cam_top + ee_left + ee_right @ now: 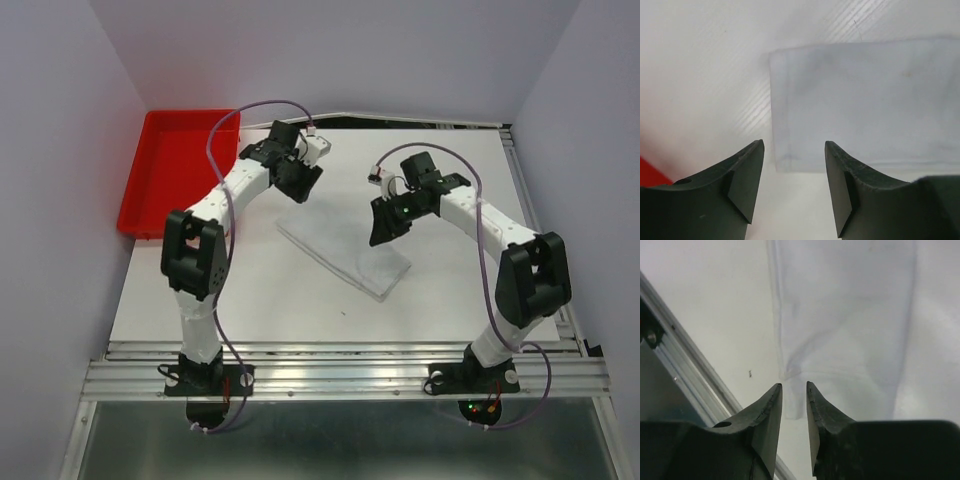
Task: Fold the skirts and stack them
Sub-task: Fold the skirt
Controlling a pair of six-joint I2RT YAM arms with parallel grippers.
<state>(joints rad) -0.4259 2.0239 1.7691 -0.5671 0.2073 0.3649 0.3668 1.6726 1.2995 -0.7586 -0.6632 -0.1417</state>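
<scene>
One pale folded skirt (pixel 345 250) lies slantwise in the middle of the white table, a long strip running from far left to near right. My left gripper (pixel 303 190) hovers over its far-left end. In the left wrist view the skirt (pixel 865 100) lies flat ahead, and the left gripper (pixel 794 145) is open, with bare table between its fingers. My right gripper (pixel 383 232) hangs over the skirt's right part. The right wrist view shows the skirt (pixel 840 315) with a small tab at its corner below the right gripper (pixel 794 386), which is narrowly open and holds nothing.
A red tray (pixel 175 170) sits at the table's far left corner, and a sliver of it (pixel 650 172) shows in the left wrist view. Aluminium rails (pixel 340 375) run along the near edge, and another rail (pixel 685 360) borders the table's right side.
</scene>
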